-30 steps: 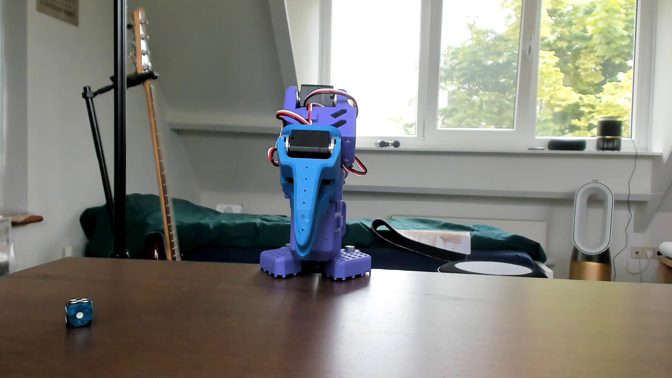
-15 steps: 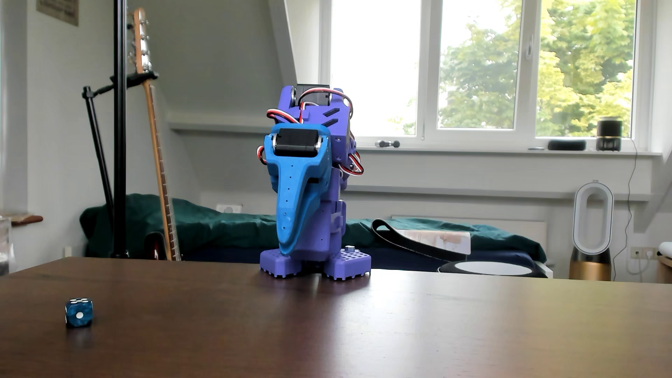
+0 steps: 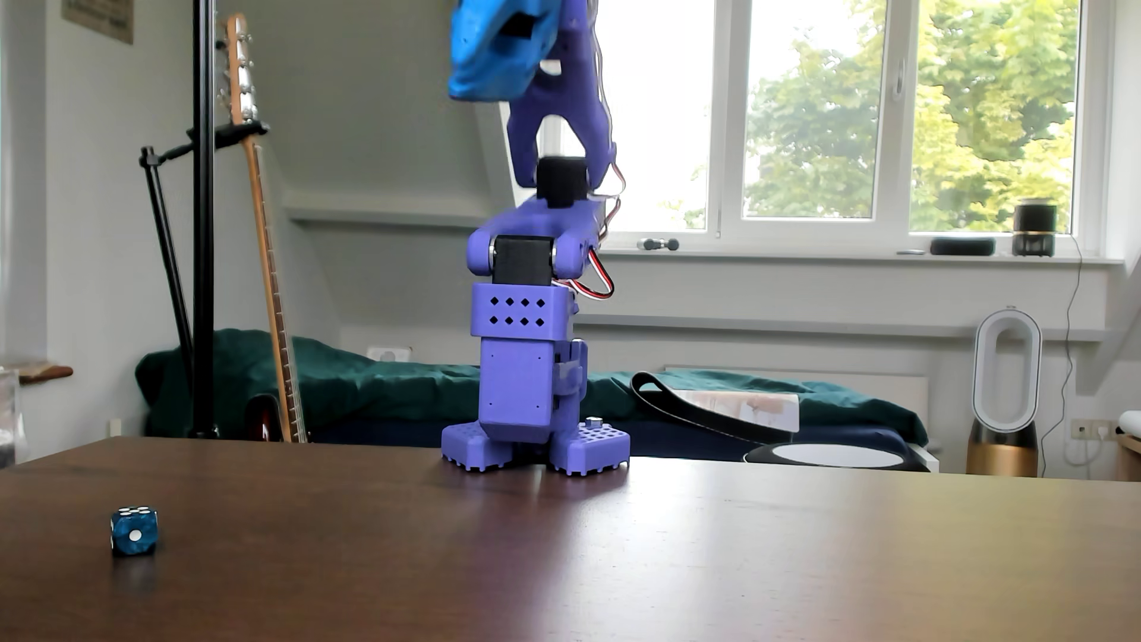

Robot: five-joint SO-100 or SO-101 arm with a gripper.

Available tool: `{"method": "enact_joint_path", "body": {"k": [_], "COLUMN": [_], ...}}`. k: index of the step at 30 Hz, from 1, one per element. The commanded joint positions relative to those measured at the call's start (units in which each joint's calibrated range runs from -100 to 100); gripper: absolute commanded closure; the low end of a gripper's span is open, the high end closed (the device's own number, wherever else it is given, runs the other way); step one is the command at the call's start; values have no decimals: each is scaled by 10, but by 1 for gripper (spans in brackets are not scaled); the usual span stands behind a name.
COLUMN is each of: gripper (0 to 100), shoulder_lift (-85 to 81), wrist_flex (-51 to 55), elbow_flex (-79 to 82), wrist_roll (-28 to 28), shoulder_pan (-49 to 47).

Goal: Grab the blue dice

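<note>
We are in a bright attic bedroom, looking low across a dark brown wooden table (image 3: pixel 679 555). Behind it lie a bed with a green cover (image 3: pixel 383 383), a guitar (image 3: pixel 265 259) leaning upright beside a black stand (image 3: pixel 202 216), a wide window (image 3: pixel 864 111) full of green trees, and a white oval fan (image 3: pixel 1005 370) at 3 o'clock.

The purple arm (image 3: pixel 525 370) stands at the middle of the table's far edge, its base planted on two perforated feet. Its links fold upward, so the gripper (image 3: pixel 494 62) hangs high at 12 o'clock, partly cut off by the top of the frame. We see only a blurred bright-blue shell there; the fingertips are not clear, so we cannot tell whether the fingers are open or closed. Nothing shows in them.

The dice (image 3: pixel 134 531) sits alone on the table at 8 o'clock, well apart from the arm and far below the gripper. One white pip faces us, and more pips show on top. It rests flat on open wood with nothing near it, which should leave clear room for fingers on either side.

We judge the grab not yet begun: the arm seems raised clear of the table, and it would have to swing toward 8 o'clock and come down over the dice.
</note>
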Motion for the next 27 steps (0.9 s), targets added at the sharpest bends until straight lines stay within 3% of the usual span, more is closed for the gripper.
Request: {"method": "enact_joint_path", "body": {"k": [1, 9, 16, 27], "gripper": [96, 96, 96, 95], "shoulder_lift": [315, 545, 564, 563], "wrist_flex": [73, 65, -57, -133], "elbow_flex": [-260, -298, -154, -44], "wrist_roll": [2, 1, 15, 16], "shoulder_pan": [63, 176, 207, 208]}}
